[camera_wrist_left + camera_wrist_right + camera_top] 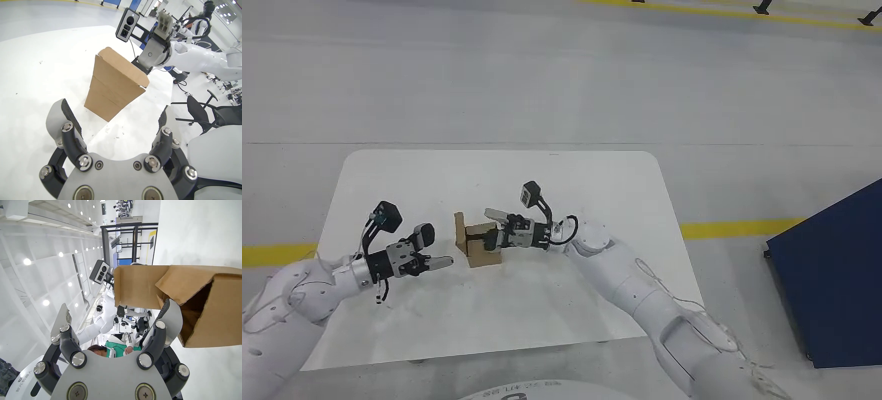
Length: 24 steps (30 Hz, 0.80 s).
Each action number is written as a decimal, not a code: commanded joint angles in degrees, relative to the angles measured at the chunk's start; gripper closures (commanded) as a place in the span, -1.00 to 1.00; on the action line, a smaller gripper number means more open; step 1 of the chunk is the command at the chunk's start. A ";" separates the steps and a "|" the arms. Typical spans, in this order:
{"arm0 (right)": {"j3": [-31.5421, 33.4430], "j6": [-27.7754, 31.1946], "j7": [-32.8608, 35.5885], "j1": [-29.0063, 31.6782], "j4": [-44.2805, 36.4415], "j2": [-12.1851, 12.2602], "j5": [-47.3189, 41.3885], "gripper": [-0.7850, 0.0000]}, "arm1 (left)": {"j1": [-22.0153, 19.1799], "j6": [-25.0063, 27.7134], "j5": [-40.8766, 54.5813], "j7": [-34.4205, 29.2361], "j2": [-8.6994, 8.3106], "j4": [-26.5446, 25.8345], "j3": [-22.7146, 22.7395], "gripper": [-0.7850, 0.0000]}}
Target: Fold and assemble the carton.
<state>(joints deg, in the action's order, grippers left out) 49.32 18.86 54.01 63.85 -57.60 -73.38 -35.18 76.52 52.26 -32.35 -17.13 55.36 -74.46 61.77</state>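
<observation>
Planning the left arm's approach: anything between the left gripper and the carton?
Nothing visible. Only bare table lies between the open left gripper and the carton. The right gripper is on the carton's far side, at its open end, out of that path.

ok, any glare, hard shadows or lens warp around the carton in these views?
Top view: flat, even light, no glare on the carton or the table. Left wrist view: strong wide-lens warp, the table's edge bows; no hard shadow by the carton. Right wrist view: bright ceiling lamps behind, the carton's open inside falls dark.
</observation>
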 commanded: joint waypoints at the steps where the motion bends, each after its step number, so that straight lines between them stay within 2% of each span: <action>1: 0.02 -0.21 -0.74 -0.01 0.02 -0.11 0.26 -1.00 | -0.22 0.00 0.27 -0.19 0.07 0.22 -0.17 -1.00; 6: 0.91 1.11 -1.63 0.52 -0.37 -0.30 -1.29 -1.00 | -0.85 -1.03 0.71 -0.85 0.25 1.13 -0.58 -1.00; 13: 2.96 3.20 3.15 1.62 -1.84 -0.18 -6.01 -1.00 | -1.40 -1.78 2.54 -1.10 0.32 3.22 -0.13 -1.00; 16: 3.90 4.24 3.04 1.59 -2.17 -0.33 -8.14 -1.00 | -1.37 -1.67 2.74 -1.15 0.31 3.56 0.04 -1.00; 24: 0.53 2.96 1.02 -1.90 2.48 -2.32 -7.40 -1.00 | -1.00 -1.71 2.39 -0.89 0.35 3.57 0.19 -1.00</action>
<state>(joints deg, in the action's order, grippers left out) 50.30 21.74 55.21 62.39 -55.96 -75.42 -42.71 75.48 50.58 -29.94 -18.02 55.71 -70.94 61.91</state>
